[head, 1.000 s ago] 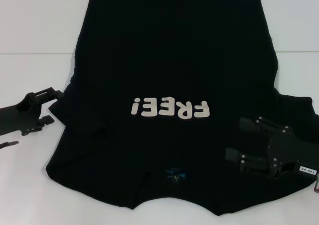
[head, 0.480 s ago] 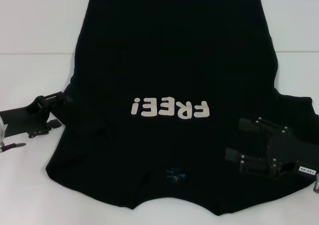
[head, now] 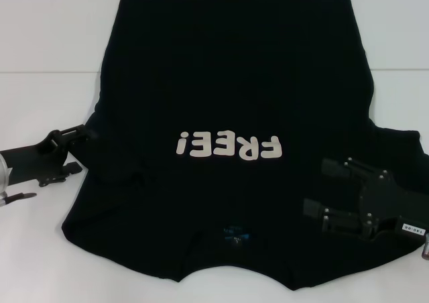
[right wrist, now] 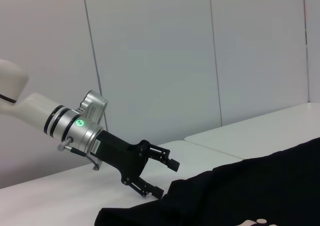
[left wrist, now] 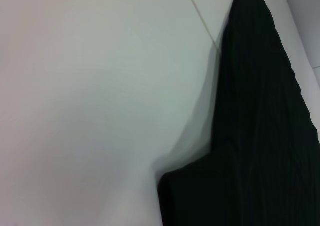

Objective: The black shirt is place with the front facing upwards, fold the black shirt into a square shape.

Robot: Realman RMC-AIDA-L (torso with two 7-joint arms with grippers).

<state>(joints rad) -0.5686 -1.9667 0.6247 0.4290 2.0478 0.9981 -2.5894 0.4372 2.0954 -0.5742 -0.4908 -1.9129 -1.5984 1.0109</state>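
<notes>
Across the white desk point(head: 40, 62), head view, the black shirt point(head: 234, 75) lies flat, "FREE!" lettering point(head: 228, 145) upside down, blue neck label point(head: 236, 236) at the near edge. Left gripper point(head: 86, 147) spreads wide at its left edge; right gripper point(head: 318, 188) hovers wide over its right side. Right wrist view: left gripper point(right wrist: 169, 178) gapes beside the cloth.

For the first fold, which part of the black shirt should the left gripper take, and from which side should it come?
Probably the sleeve edge on the robot's left. The black shirt lies flat on the white table, face up, collar nearest the robot, so only its borders offer a lip to pinch. The left gripper is open right beside that edge; coming in low from the left seems best. The right gripper is open above the other sleeve.
</notes>
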